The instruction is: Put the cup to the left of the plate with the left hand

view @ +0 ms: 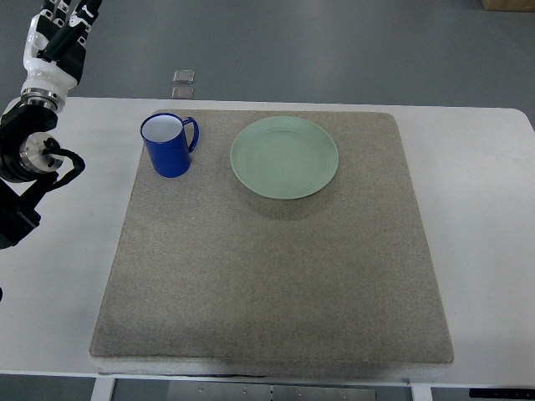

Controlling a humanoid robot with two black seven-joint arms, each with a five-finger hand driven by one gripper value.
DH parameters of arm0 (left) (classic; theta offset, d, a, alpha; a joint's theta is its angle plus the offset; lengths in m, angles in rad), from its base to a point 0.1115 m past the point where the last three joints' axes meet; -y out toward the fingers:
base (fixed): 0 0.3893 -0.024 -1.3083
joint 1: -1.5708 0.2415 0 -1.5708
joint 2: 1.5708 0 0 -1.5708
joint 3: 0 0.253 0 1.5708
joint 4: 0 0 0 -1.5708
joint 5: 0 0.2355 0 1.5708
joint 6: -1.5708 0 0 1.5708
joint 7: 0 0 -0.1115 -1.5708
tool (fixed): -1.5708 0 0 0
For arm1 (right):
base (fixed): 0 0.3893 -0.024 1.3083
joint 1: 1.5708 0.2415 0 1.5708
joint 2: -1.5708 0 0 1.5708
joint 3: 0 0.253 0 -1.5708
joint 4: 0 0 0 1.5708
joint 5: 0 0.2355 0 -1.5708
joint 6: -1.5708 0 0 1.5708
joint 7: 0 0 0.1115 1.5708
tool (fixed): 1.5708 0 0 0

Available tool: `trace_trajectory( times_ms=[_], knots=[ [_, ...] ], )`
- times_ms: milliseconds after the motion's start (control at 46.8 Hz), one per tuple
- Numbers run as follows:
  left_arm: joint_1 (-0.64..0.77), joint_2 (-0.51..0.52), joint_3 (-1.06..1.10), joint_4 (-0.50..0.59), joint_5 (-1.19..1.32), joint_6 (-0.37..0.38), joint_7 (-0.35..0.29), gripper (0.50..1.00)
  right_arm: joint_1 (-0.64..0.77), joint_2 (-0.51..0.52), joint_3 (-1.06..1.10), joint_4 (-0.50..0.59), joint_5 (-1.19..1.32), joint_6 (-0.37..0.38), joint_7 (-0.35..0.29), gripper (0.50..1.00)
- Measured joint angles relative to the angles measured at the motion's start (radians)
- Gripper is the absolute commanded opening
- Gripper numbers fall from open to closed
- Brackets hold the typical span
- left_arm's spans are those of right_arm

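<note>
A blue cup with a white inside stands upright on the grey-brown mat, its handle pointing right toward the plate. The pale green plate lies on the mat just right of the cup, a small gap between them. My left arm comes in from the left edge and bends upward. My left hand is at the top left corner, well away from the cup and beyond the table's far edge. Its fingers are extended and hold nothing, and their tips are cut off by the picture's top edge.
The mat covers most of the white table. Two small metal squares lie on the grey floor beyond the table's far edge. The black elbow joint of my left arm hangs over the table's left side.
</note>
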Motion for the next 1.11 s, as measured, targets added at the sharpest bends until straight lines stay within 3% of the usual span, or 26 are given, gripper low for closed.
trace_trajectory(
  times_ms=[107,192,363,1111],
  knots=[
    [-0.029,-0.021,0.003,0.008,-0.001,0.015,0.096,0.739,0.0,0.0,0.0,0.0,0.0,0.0,0.0,0.934],
    [-0.044,-0.03,-0.002,0.015,-0.011,0.01,0.132,0.812,0.0,0.0,0.0,-0.001,0.0,0.0,0.0,0.934],
    [-0.044,-0.032,0.01,0.017,-0.11,0.002,0.146,0.979,0.0,0.0,0.0,0.0,0.0,0.0,0.0,0.934],
    [-0.018,-0.093,0.011,0.017,-0.126,-0.017,0.144,0.996,0.0,0.0,0.0,0.0,0.0,0.0,0.0,0.934]
  ],
)
